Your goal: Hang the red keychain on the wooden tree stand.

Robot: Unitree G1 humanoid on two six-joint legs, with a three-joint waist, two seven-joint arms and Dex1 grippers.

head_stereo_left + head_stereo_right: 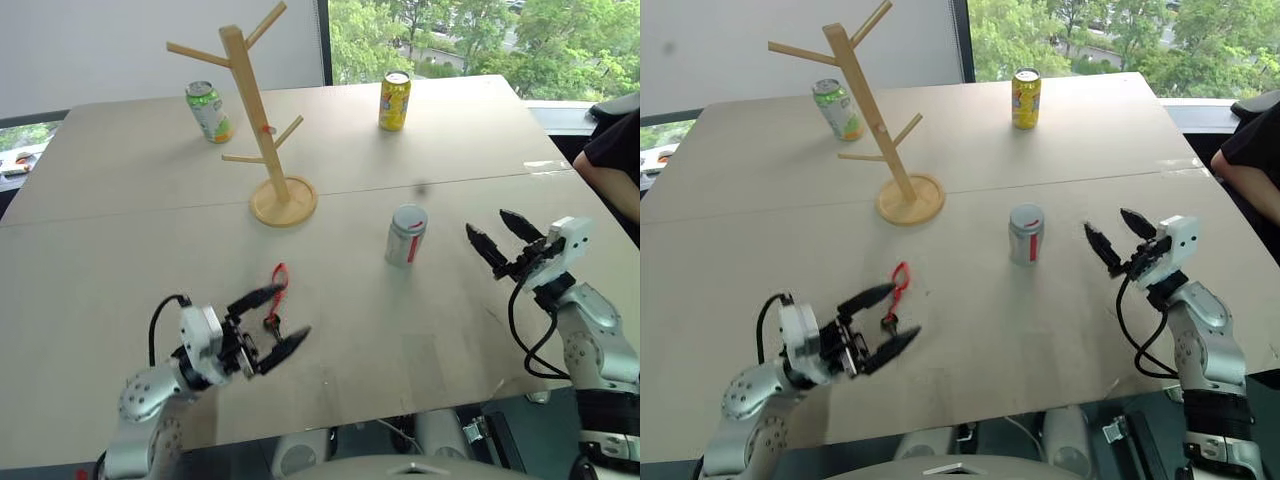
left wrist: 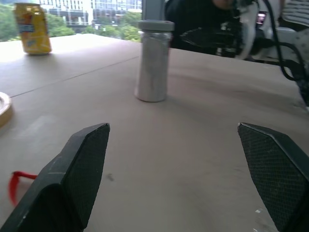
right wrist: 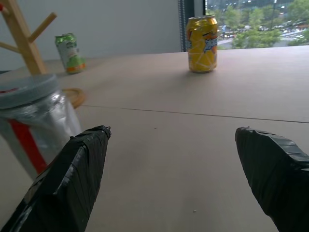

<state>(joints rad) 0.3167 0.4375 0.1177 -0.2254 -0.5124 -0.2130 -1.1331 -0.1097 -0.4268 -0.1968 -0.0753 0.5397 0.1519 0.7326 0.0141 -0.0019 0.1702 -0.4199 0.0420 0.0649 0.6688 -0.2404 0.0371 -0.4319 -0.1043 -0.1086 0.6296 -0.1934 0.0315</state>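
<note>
Flat on the table [image 1: 120, 260], near its front edge, lies the red keychain [image 1: 279, 277]: a thin red oval loop with a small dark key at its near end. Just beside it, the left gripper [image 1: 272, 320] hangs open and empty. Toward the table's middle stands the wooden tree stand [image 1: 258, 120], a light pole with slanted pegs on a round base. By the right edge, the right gripper [image 1: 495, 238] is spread open, empty.

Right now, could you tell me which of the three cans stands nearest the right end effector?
The silver can with a red stripe, alone on the near half of the table; the green can and yellow can stand at the far edge.
</note>
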